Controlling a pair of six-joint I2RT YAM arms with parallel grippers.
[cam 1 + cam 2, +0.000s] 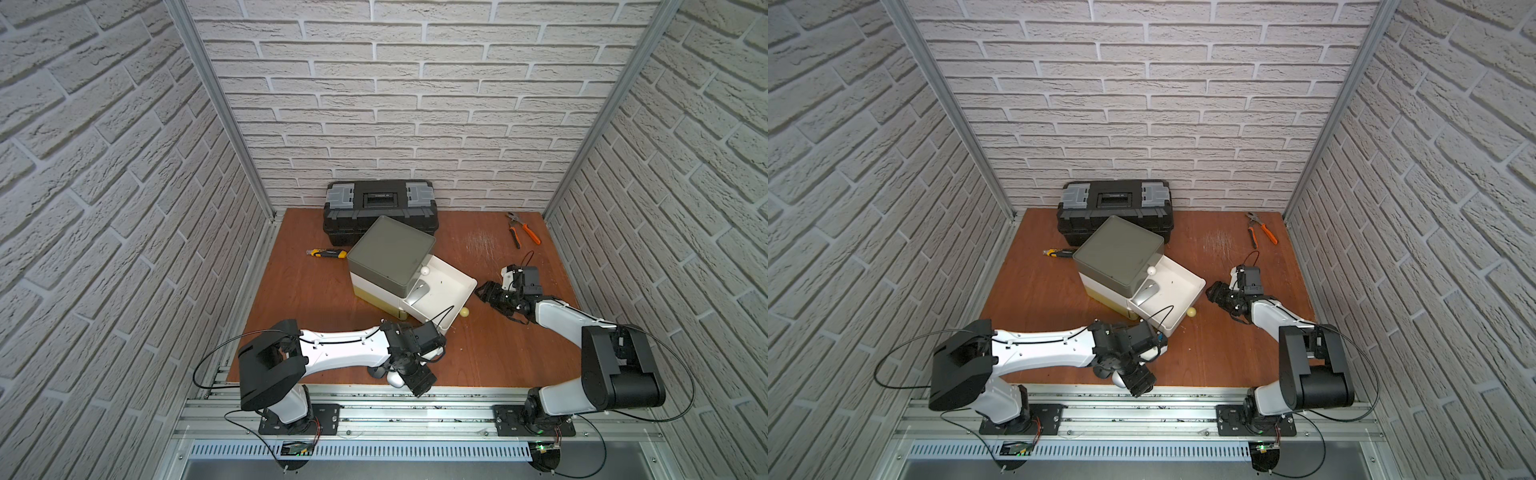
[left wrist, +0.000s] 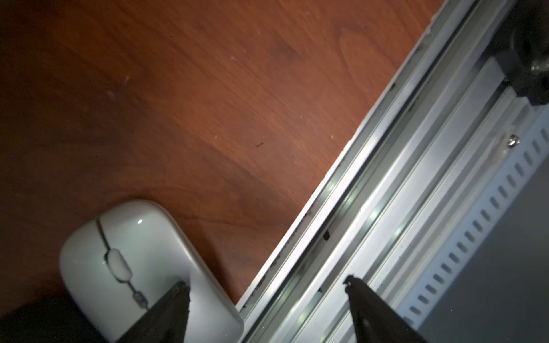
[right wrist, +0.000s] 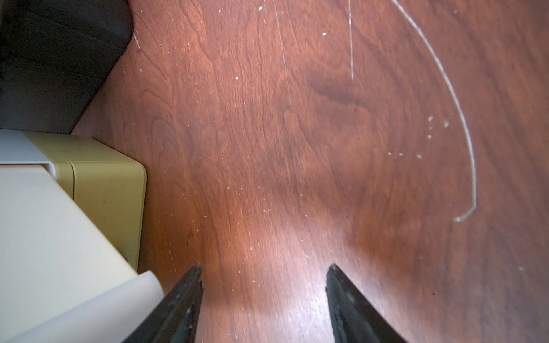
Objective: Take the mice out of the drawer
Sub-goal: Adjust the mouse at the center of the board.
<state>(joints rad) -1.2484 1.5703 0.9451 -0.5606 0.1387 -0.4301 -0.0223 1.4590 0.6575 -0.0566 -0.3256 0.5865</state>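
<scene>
1. Here we are in a robot test cell, a lab rig dressed up as a workshop: brick-pattern panels [image 1: 415,104] stand on three sides, held by bare aluminium posts [image 1: 222,108].
2. A scratched wooden worktop [image 1: 299,299] makes the floor of it.
3. Workshop gear shows: a black toolbox [image 1: 379,199] at the far edge, orange-handled pliers [image 1: 523,230] by the far right corner, a utility knife [image 1: 327,252] lying flat.
4. Along the near edge runs an aluminium rail [image 1: 415,409], and bolted to it are the left arm [image 1: 345,349] and the right arm [image 1: 565,316].

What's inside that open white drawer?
One silver mouse lies in the drawer, close to the cabinet. A small white ball lies there too. Anything further back under the grey top is hidden.
</scene>
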